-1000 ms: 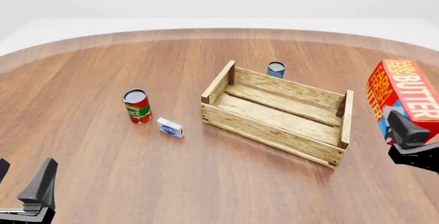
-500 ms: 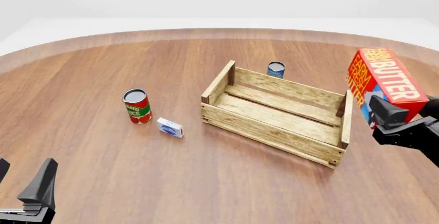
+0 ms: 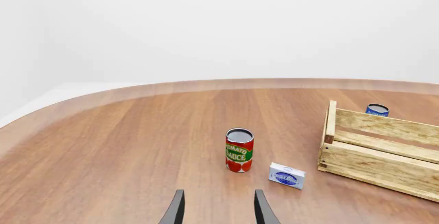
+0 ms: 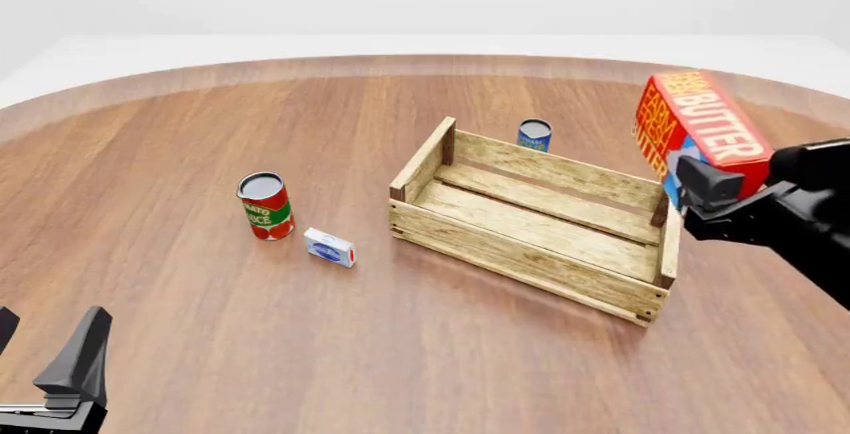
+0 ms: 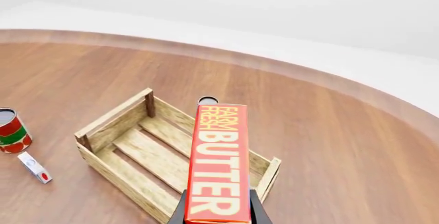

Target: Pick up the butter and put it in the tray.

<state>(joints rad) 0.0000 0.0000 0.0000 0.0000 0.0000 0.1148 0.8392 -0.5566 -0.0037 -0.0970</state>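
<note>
My right gripper (image 4: 707, 187) is shut on the butter (image 4: 696, 127), a red and orange carton with white "BUTTER" lettering. It holds the carton tilted in the air over the right end board of the tray (image 4: 531, 245), a light wooden slat crate. In the right wrist view the butter (image 5: 218, 162) stands between the fingers, above the tray (image 5: 116, 121). My left gripper (image 4: 47, 364) is open and empty at the near left, far from the tray. In the left wrist view its fingers (image 3: 176, 209) show low, with the tray (image 3: 370, 154) to the side.
A red tomato sauce can (image 4: 265, 205) and a small white-and-blue box (image 4: 328, 247) stand left of the tray. A blue can (image 4: 534, 134) stands just behind the tray. The round wooden table (image 4: 199, 135) ends at a curved far edge.
My right gripper has carried the butter up and to the left, from beyond the tray's right side to over its right end board. The left arm has not moved.
</note>
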